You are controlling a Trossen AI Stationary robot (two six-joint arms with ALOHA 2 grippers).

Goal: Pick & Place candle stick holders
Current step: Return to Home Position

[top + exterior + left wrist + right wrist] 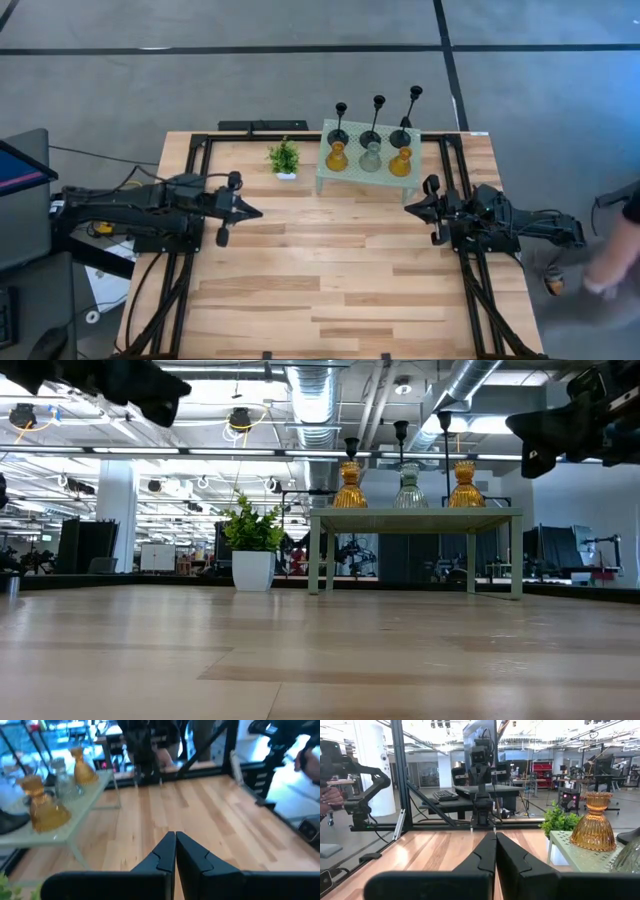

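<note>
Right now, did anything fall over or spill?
Nothing stands out. All six candle holders stand upright in two rows on the mesh stand, the potted plant upright beside it. The left gripper is moving at its side and the right gripper waits at the other.

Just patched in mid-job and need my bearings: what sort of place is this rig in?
Likely a robotics lab or industrial workshop: exposed ceiling ducts, a taped concrete floor around the wooden table, and a desk with a keyboard beyond it.
</note>
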